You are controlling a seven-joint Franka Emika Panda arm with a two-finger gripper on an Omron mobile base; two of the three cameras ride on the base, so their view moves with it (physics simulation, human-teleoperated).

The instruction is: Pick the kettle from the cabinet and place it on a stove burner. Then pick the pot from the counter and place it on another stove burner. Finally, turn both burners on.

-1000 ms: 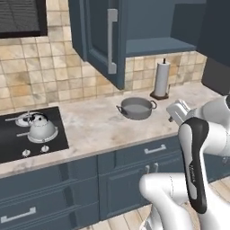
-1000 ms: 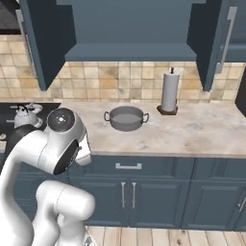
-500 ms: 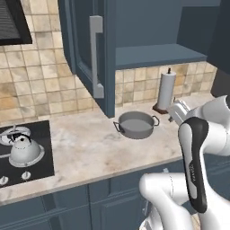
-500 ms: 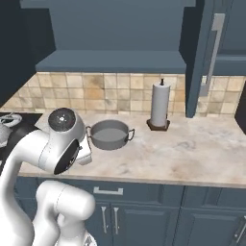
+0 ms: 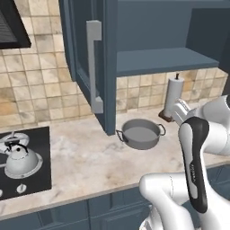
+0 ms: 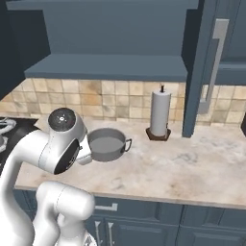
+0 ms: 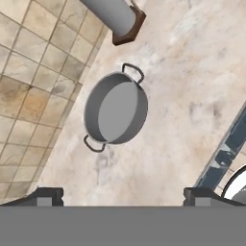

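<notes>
while i hover above the counter [image 7: 192, 72]:
gripper [image 7: 123, 196]: jaws spread wide, nothing between them.
pot [image 7: 115, 109]: ahead of the tips on the counter, not touched; its loop handles run roughly along the back wall.
kettle [image 5: 20, 158]: already on a burner [image 5: 5, 141], far left.
cabinet [image 5: 152, 60]: shelf bare.
change: base has driven forward; pot nearer.

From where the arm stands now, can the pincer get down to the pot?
Probably yes. The pincer is open and looks straight at the pot, which sits alone on the counter. The paper roll stands off to one side.
</notes>
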